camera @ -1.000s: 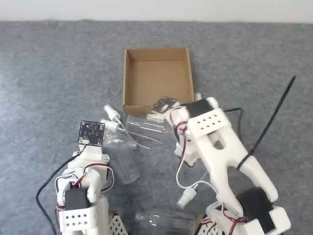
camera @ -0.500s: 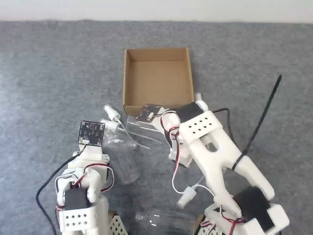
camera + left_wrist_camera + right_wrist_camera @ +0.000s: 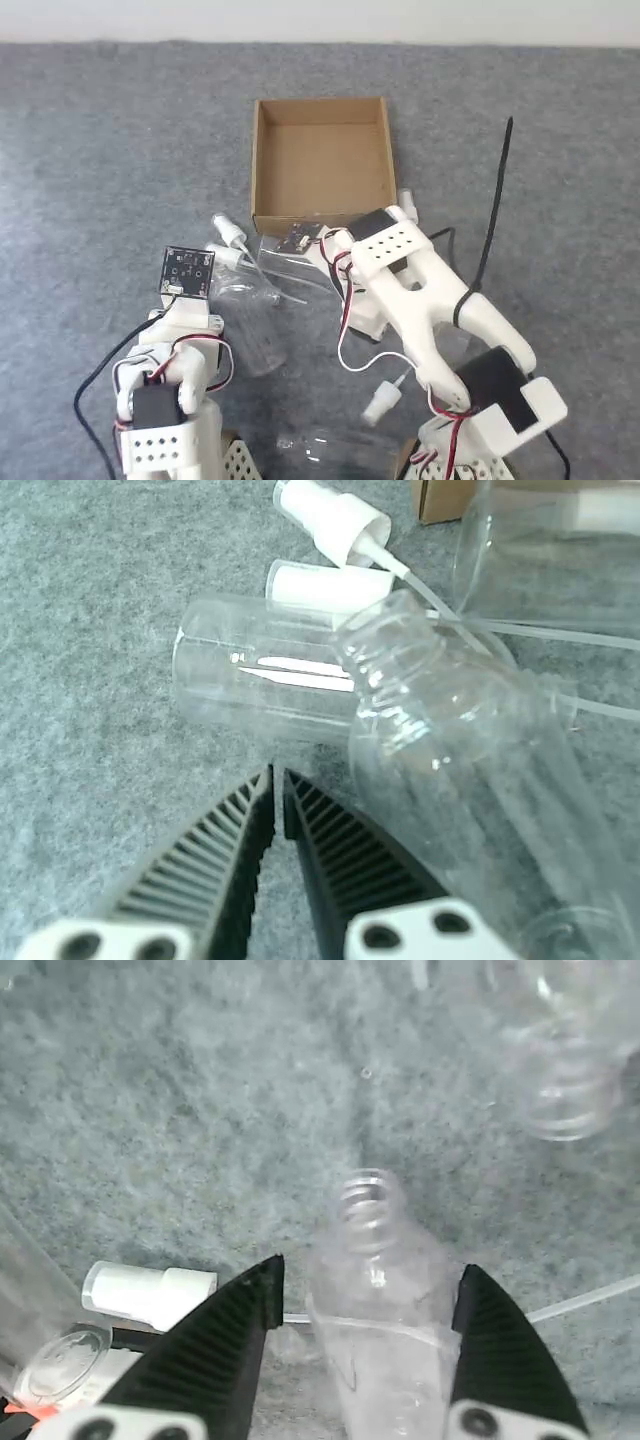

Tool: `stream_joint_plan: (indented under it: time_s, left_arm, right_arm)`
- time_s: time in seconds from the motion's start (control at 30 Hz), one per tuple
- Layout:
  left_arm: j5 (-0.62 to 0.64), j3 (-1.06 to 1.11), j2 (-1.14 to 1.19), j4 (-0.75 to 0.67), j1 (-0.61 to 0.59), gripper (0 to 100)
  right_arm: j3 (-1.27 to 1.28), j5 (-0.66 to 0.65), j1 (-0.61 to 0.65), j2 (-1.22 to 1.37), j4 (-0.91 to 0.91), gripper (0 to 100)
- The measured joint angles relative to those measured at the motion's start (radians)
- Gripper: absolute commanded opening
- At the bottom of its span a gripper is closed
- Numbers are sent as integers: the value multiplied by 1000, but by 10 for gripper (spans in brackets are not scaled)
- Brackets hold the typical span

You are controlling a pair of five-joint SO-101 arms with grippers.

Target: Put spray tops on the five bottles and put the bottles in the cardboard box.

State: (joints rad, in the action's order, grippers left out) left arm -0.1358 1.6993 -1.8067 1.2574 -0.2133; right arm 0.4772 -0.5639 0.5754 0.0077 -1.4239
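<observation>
We judge the task hardly started. The cardboard box (image 3: 320,160) sits open on the grey carpet (image 3: 100,150) with no bottle in it. Our right gripper (image 3: 370,1265) hangs with its jaws wide apart, one on either side of a clear uncapped bottle (image 3: 385,1290) lying on the carpet. Our left gripper (image 3: 277,775) has its jaws together on nothing, just beside a bare-necked bottle (image 3: 450,750). A loose spray top (image 3: 230,232) lies near the box's front corner. As far as we see, all capping and boxing remains.
</observation>
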Motion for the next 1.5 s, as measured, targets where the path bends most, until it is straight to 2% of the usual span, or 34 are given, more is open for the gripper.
stream_joint_plan:
  time_s: [0.23,0.37,0.53,0.7,0.77,1.1,1.3,1.37,1.5]
  left_arm:
    - [0,0,0,0,0,13]
    - [0,0,0,0,0,13]
    - [0,0,0,0,0,13]
    - [0,0,0,0,0,13]
    - [0,0,0,0,0,13]
    - [0,0,0,0,0,13]
    - [0,0,0,0,0,13]
    - [0,0,0,0,0,13]
    - [0,0,0,0,0,13]
  right_arm:
    - [0,-6,-31,71,0,228]
    - [-3,-86,-66,109,0,228]
    - [-5,-109,-80,112,0,222]
    - [-6,-112,-81,112,0,130]
    - [-31,-112,-81,112,0,133]
    - [-163,92,-115,112,0,141]
    - [-184,275,-117,112,0,146]
    - [-184,310,-117,112,0,174]
    - [-184,336,-115,112,0,292]
